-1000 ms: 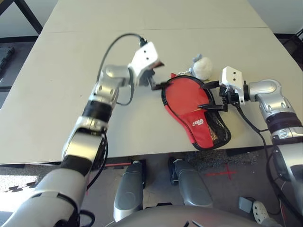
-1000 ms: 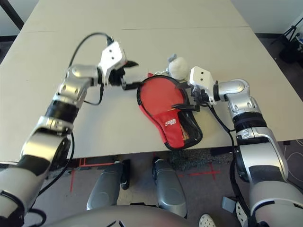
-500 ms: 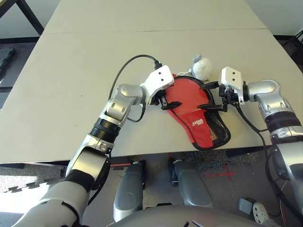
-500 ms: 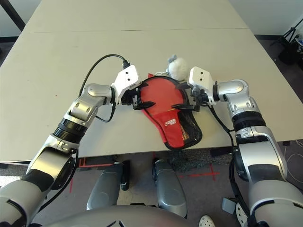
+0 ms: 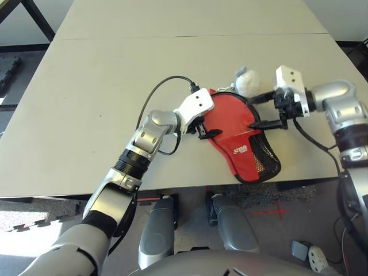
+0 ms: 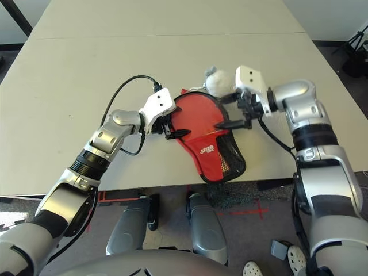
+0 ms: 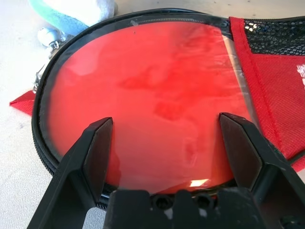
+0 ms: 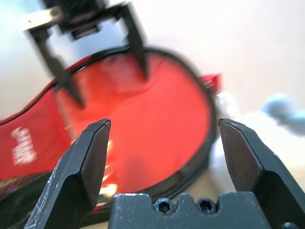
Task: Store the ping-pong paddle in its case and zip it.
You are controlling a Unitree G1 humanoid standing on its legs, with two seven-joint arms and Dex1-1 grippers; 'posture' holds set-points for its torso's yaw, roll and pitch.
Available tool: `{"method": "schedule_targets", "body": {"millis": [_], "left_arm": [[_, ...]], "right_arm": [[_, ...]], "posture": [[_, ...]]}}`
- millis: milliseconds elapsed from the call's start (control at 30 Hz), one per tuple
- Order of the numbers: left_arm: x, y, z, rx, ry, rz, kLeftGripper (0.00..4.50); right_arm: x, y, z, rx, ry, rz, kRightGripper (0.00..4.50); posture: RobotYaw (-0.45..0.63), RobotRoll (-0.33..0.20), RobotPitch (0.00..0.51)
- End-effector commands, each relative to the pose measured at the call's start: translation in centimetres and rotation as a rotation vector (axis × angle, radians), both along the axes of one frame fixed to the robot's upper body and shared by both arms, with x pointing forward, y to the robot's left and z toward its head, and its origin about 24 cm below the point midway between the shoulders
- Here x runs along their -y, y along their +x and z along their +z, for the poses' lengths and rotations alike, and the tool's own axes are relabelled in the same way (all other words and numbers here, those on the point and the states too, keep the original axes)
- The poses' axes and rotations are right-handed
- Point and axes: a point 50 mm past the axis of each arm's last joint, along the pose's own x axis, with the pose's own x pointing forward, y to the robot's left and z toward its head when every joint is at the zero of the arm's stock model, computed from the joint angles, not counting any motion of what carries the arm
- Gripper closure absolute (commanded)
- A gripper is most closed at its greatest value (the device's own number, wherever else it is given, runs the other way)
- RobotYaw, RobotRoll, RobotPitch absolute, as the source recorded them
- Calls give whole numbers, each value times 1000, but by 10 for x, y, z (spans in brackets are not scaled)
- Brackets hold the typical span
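Since a second ago, left gripper (image 5: 208, 131) dropped spread-fingered onto the case's (image 5: 238, 144) nine-o'clock edge; right gripper (image 5: 260, 111), released, lifted near three o'clock. Paddle's (image 7: 143, 95) red face lies inside.

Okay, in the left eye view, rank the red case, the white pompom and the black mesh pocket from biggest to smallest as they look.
1. The case, clearly the largest.
2. The mesh pocket, covering part of the case's narrow end.
3. The pompom, the smallest.
All three lie about equally far from the camera, so the order holds.
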Motion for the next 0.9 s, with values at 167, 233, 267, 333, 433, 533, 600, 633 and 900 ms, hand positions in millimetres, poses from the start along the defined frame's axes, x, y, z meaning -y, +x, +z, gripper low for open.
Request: {"method": "schedule_targets", "body": {"millis": [167, 233, 267, 333, 433, 533, 600, 633, 900], "left_arm": [[-1, -9, -25, -80, 77, 6, 41], [0, -11, -24, -80, 75, 6, 41], [0, -12, -24, -82, 71, 8, 41], [0, -14, -23, -85, 67, 15, 41], [-1, -16, -24, -88, 66, 24, 41], [-2, -18, -23, -89, 64, 32, 41], [-2, -19, -22, -88, 61, 40, 41], [-3, -19, -22, -88, 61, 42, 41], [-3, -22, -22, -92, 60, 51, 0]], "right_arm": [[15, 21, 4, 73, -49, -187, 0], [17, 24, 3, 86, -69, -228, 0], [18, 26, 3, 91, -78, -251, 0], [18, 29, 0, 93, -95, -288, 0], [16, 31, -7, 78, -102, -320, 0], [13, 34, -16, 67, -112, -349, 0], [8, 36, -22, 65, -126, -369, 0], [7, 37, -24, 66, -131, -374, 0], [-1, 42, -34, 82, -108, -467, 378]], "posture": [[70, 0, 212], [81, 0, 213], [91, 0, 214], [104, 0, 216], [121, 0, 219], [135, 0, 221], [151, 0, 223], [151, 0, 223], [169, 0, 226]]}}
